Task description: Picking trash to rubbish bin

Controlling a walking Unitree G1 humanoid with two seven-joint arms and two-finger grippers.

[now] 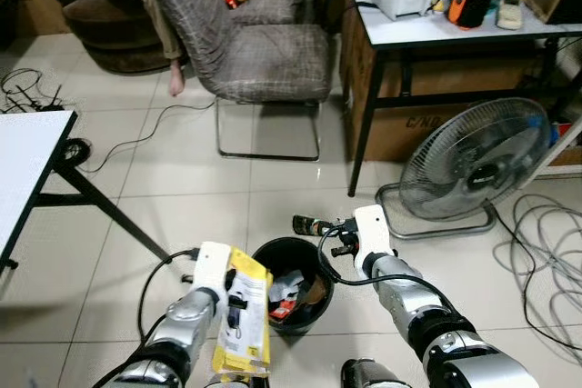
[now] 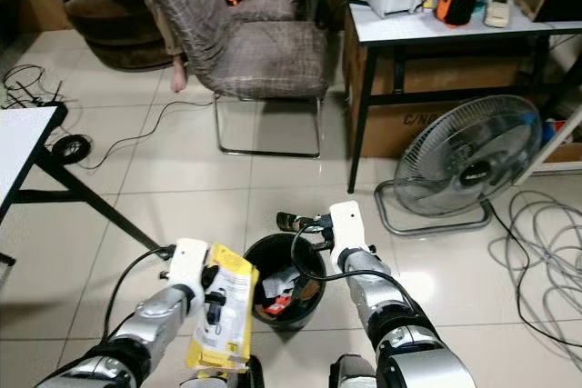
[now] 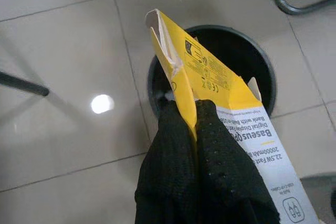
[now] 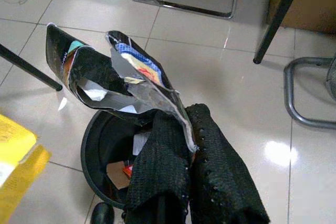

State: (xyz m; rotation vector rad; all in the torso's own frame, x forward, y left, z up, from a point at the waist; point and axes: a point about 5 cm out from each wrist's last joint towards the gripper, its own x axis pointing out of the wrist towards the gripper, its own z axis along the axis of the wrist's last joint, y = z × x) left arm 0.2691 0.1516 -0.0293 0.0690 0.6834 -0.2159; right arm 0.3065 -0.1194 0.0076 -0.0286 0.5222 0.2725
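Observation:
A black round rubbish bin (image 1: 262,256) stands on the tiled floor in front of me, with scraps of paper and card inside. My left gripper (image 1: 235,302) is shut on a yellow power-bank box (image 1: 245,315) held just left of the bin; in the left wrist view the box (image 3: 210,72) points over the bin's rim (image 3: 262,61). My right gripper (image 1: 343,241) is shut on a dark, torn foil wrapper (image 1: 309,224) at the bin's far right edge. In the right wrist view that wrapper (image 4: 115,72) hangs above the bin (image 4: 97,140).
A grey chair (image 1: 264,52) with a metal sled base stands ahead. A desk (image 1: 455,34) and a floor fan (image 1: 473,161) are at the right, with cables (image 1: 546,252) on the floor. A white table (image 1: 27,161) is at the left. A person's foot (image 1: 175,81) rests beside the chair.

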